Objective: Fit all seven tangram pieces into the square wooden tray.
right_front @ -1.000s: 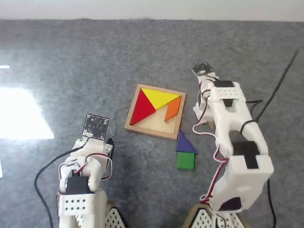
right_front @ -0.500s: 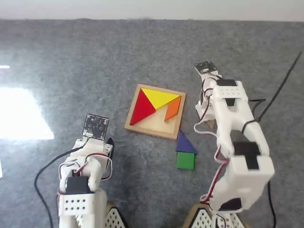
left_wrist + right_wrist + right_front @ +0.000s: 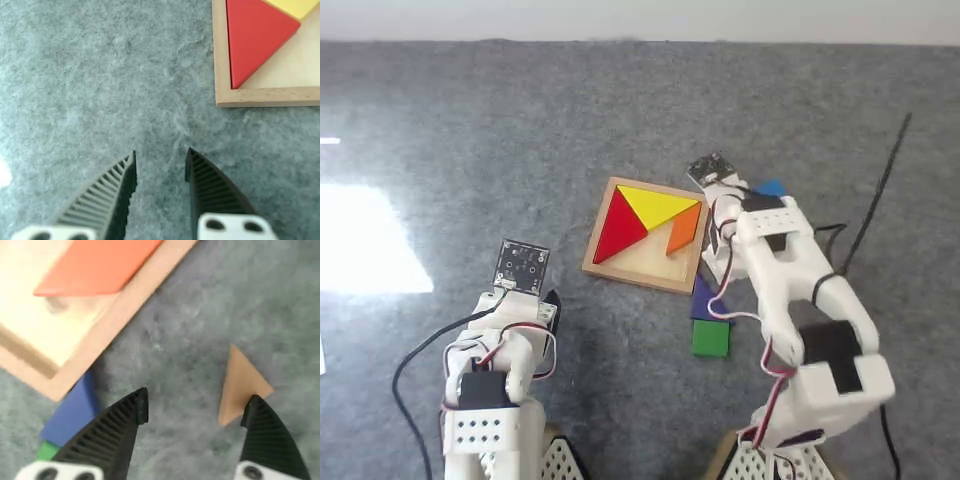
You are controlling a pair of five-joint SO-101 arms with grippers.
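since three pieces are already seated in the tray [image 3: 645,262] (red triangle [image 3: 616,228], yellow triangle [image 3: 655,205], orange parallelogram [image 3: 684,228]), we have four loose on the table [image 3: 470,130], all on the right arm's side: tan triangle [image 3: 240,385], dark blue triangle [image 3: 701,300], green square [image 3: 710,339], light blue piece [image 3: 771,187].

right end effector [image 3: 197,405] is wide open, holding nothing, just off the tray's edge. key relation: the tan triangle isn't centred in the gap. it sits right at the tip of the finger farther from the tray, while the other finger is over bare table near the dark blue triangle. whether that far finger touches the tan piece, we can't tell. one corner of the triangle points away from the wrist, so its long axis runs roughly along the fingers, not across them.

our read: tan triangle is the likely next pick, and the end effector wants a sideways shift away from the tray to straddle it before closing; closing from here would probably just shove it.

left end effector [image 3: 161,156] is slightly open, empty, over bare table just off a tray corner by the red triangle. it's across the tray from all loose pieces, so the right arm is clearly nearer. free tray floor is on the side toward the arms.
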